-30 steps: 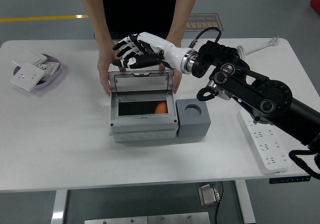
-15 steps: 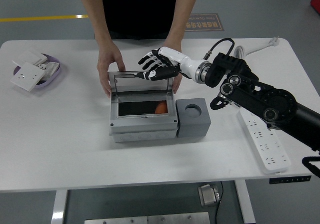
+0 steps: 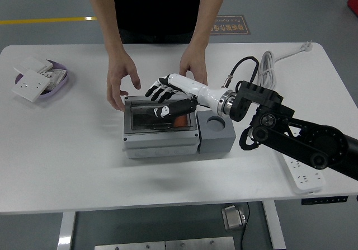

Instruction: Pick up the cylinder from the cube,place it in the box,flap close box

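The grey box (image 3: 160, 142) stands mid-table with its clear lid (image 3: 146, 114) lying down flat over the opening. My right hand (image 3: 165, 100) rests on top of the lid with its fingers spread, holding nothing. A bit of the orange cylinder (image 3: 178, 121) shows inside the box through the lid. The grey cube (image 3: 216, 132) with an empty round hole stands against the box's right side. A person's two hands (image 3: 121, 78) (image 3: 193, 67) hover just behind the box, not touching the lid. My left arm is out of view.
A purple dish (image 3: 62, 78) with white switch plates (image 3: 32, 84) sits at the far left. A white power strip (image 3: 302, 169) lies at the right under my arm, its cable (image 3: 267, 60) running to the back right.
The lid went from standing upright to lying flat on the box, pushed down by my right hand, which moved nearer and lower. The person's hands let go of the box sides and drew back.
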Robot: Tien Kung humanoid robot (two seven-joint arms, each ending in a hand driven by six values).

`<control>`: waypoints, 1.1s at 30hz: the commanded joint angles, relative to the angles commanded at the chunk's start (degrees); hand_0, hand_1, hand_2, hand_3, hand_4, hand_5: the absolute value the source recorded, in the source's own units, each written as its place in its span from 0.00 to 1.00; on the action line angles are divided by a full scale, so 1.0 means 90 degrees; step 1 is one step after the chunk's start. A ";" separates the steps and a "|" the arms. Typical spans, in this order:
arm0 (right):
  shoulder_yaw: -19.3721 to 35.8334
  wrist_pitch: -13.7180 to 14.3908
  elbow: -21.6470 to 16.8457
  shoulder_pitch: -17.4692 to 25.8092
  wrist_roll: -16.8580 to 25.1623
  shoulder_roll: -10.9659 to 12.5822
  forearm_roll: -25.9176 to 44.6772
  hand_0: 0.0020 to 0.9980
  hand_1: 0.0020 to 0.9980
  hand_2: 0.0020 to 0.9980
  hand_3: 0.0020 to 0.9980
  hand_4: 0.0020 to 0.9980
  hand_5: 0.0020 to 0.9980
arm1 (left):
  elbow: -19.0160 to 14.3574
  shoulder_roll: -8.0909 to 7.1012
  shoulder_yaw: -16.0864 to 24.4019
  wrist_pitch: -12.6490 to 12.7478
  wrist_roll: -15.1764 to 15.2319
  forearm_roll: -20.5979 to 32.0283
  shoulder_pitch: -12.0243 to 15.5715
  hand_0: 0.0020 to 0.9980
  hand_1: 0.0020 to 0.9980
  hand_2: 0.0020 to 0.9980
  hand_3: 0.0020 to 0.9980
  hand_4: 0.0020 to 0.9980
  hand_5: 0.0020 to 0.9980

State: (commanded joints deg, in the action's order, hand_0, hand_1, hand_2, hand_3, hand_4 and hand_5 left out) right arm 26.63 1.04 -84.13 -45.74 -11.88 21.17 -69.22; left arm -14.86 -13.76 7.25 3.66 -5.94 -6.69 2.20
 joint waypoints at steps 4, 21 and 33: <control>-0.0046 0.0132 0.0055 0.0269 0.0045 -0.0017 0.0099 0.72 0.63 0.65 0.68 0.77 0.38 | -0.0001 0.0000 -0.0028 0.0000 0.0015 0.0032 0.0005 0.57 0.61 0.57 0.59 0.71 0.22; 0.1817 0.0264 -0.0632 0.1146 0.0140 0.0777 0.0032 0.70 0.63 0.66 0.68 0.71 0.39 | 0.0010 -0.0021 0.0003 -0.0003 -0.0002 -0.0028 0.0031 0.57 0.61 0.57 0.59 0.71 0.22; 0.4061 0.0704 0.0517 0.2807 0.1169 0.0162 0.0072 0.70 0.63 0.65 0.68 0.72 0.39 | 0.0013 -0.0074 -0.0107 -0.0002 0.0045 0.0129 0.0094 0.57 0.61 0.57 0.59 0.71 0.22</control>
State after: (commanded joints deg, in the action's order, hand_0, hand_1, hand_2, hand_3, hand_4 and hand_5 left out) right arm 63.18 7.38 -79.47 -20.48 -1.37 22.63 -68.57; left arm -14.74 -14.43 6.29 3.64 -5.54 -5.54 3.05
